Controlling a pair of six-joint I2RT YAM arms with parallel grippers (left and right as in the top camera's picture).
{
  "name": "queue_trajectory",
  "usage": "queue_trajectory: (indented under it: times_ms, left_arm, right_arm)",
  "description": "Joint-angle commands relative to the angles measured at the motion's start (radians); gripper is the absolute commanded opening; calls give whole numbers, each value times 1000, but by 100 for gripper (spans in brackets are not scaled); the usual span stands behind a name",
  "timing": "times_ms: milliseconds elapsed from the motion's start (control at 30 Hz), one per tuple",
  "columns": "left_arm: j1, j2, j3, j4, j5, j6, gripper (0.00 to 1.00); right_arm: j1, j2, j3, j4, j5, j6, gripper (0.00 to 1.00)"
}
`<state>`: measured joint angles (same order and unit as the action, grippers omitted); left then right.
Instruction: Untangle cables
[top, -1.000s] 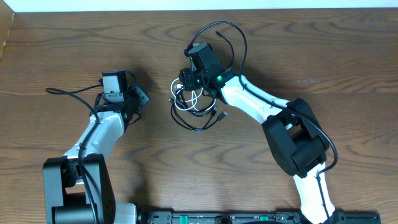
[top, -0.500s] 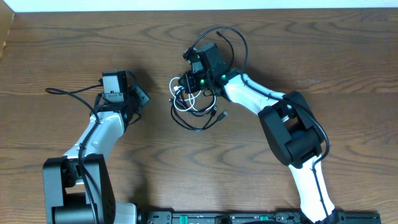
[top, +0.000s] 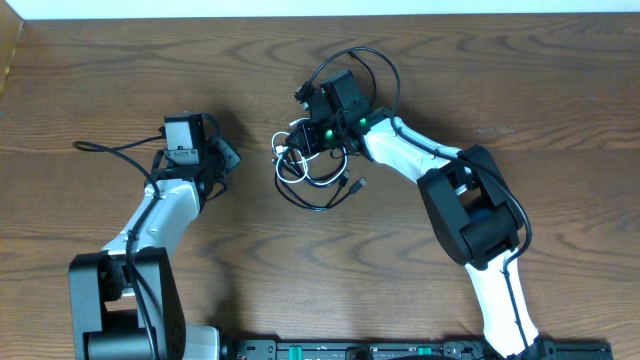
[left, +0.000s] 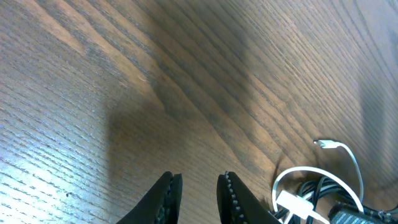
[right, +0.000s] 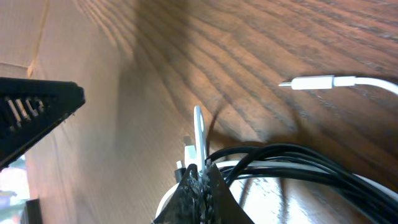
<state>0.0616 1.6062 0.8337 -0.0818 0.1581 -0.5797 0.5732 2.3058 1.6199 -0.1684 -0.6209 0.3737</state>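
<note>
- The cables (top: 318, 172) lie in a tangled bunch on the table (top: 520, 70), near the middle, between the two arms.
- A white cord is looped in with the black ones. Its plug (right: 314, 81) lies free on the wood.
- The right gripper (right: 201, 179) is pinched tight on the bunch, and a bit of white cord pokes up out of the pinch.
- The left gripper (left: 198, 191) is near the bunch. Its fingers have a small gap and hold nothing.
- To do this step well, the right arm should likely pull slowly, so the loops slide out and do not pull into a knot.
- The left gripper could hold down the rest of the bunch, or it may all drag along.
- It is hard to tell which cords are in the pinch, so a soft tug first is wise.
</note>
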Motion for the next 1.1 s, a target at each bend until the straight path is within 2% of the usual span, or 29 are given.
queue_trajectory:
  times_ms: [0,67,300,600,733,833,967,1067]
  left_arm:
    - [0,-13,21,2,13,-2,27]
    - [0,-13,21,8,37,-1,28]
    - [0,-13,21,10,42,-1,28]
    - [0,-13,21,13,43,-1,28]
    - [0,-13,21,17,46,-1,30]
    - [1,-13,21,42,126,26,34]
    - [1,-13,21,97,277,127,41]
    - [1,-13,21,99,287,135,41]
  right_arm:
    - [15,-39,4,-7,106,-10,1]
    - [20,-45,4,4,165,-9,1]
    - [10,-73,4,76,159,-5,1]
    - [3,-109,5,78,89,-6,1]
    - [6,-178,4,66,109,-59,1]
    - [16,-238,4,37,148,-100,1]
    - [18,-317,4,-20,182,-156,1]
    - [18,-378,5,-66,216,-198,1]
